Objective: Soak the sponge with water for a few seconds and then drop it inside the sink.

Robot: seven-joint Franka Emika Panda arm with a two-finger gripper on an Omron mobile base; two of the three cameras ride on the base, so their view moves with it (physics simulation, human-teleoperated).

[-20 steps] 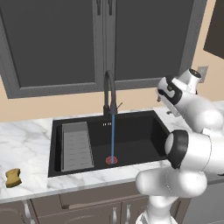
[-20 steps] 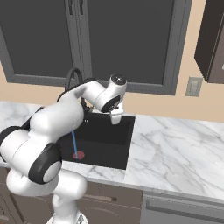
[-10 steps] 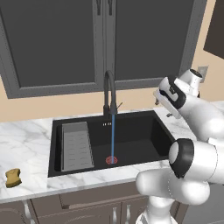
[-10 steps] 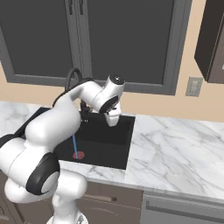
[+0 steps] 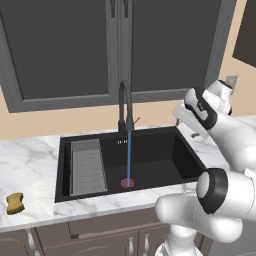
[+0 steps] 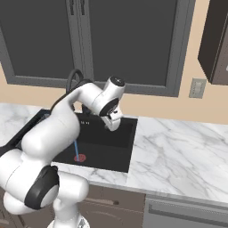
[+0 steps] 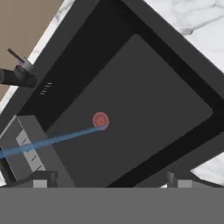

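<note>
While the thin blue water stream (image 5: pixel 129 156) falls from the tall black arched faucet (image 5: pixel 124 106) onto the red-ringed drain (image 5: pixel 128 183), the small yellow-brown sponge (image 5: pixel 15 203) lies on the white marble tabletop (image 5: pixel 30 170), well left of the large black rectangular sink (image 5: pixel 165 155). Pincer (image 7: pixel 109 180): jaws wide apart, empty, above the basin's right side.

My arm (image 5: pixel 235 145) is glossy white, built of fat rounded segments with dark grey bands at the joints. Its hand (image 6: pixel 113 121) is white too, ending in two small dark fingertips (image 7: pixel 43 178).
</note>
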